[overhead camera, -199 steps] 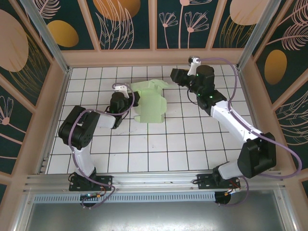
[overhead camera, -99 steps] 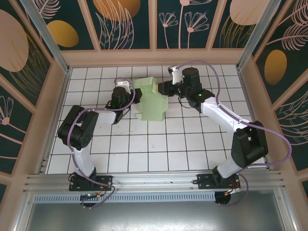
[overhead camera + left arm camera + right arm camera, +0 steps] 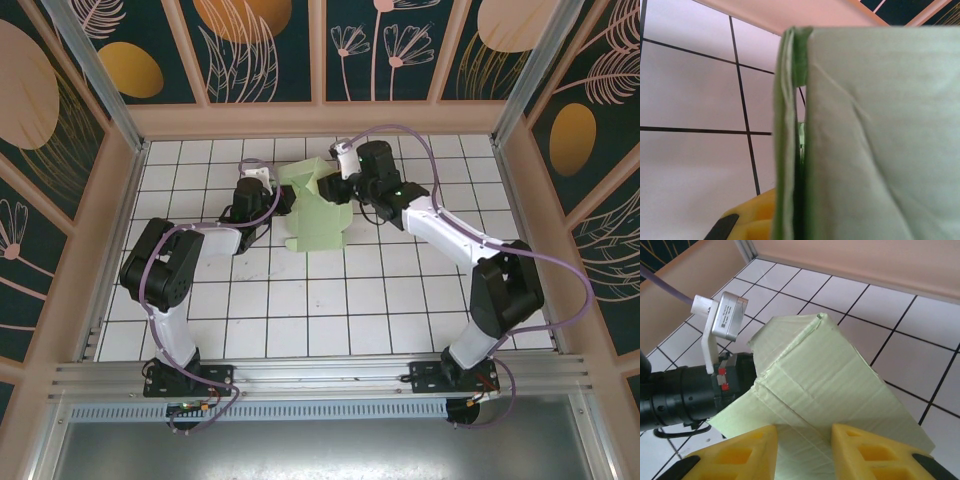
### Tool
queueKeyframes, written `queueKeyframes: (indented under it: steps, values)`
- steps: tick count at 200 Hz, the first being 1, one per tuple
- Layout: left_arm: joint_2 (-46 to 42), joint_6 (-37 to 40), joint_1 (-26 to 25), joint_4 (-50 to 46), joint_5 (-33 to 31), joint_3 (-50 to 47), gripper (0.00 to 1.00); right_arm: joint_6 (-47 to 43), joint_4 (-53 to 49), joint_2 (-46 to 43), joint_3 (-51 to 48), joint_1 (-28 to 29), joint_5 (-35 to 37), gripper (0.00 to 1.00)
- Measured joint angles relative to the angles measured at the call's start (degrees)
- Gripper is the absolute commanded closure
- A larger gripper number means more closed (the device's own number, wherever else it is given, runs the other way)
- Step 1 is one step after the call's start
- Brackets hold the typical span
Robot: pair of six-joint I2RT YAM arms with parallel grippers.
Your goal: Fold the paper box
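My left hand [image 3: 282,203] clamps shut on the left edge of the paper box [image 3: 318,222]. My right hand [image 3: 803,447] stands half open astride a raised panel, not gripping. Box sits between both hands, partly formed; I judge flaps remain to close.

**Left arm** [image 3: 160,272]: base near-left, elbow folded back, forearm reaching forward and right, low over the table

**Left gripper** [image 3: 283,205]: jaws closed tight on the left edge of the paper box [image 3: 318,218]; one yellow finger [image 3: 747,222] shows beside the card in the wrist view

**Right arm** [image 3: 440,225]: base near-right, stretched far forward and left, wrist angled down

**Right gripper** [image 3: 334,192]: yellow fingers [image 3: 745,452] parted, the gap between them over the box's upper panel; contact with the card cannot be told
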Motion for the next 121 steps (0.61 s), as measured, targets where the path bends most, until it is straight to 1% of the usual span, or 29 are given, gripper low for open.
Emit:
queueKeyframes:
  steps: [25,47,121]
  values:
    - [0.00,0.00,0.13,-0.02,1.31,0.00,1.00,-3.37,-1.03,0.79,1.64,0.63,2.34,0.65]
    - [0.00,0.00,0.44,-0.07,1.62,0.00,1.00,-6.58,-1.70,1.97,3.15,1.68,5.79,0.66]
    - [0.13,0.00,0.92,-1.14,2.03,0.00,1.00,-15.19,-0.94,4.96,5.05,5.29,18.84,0.74]
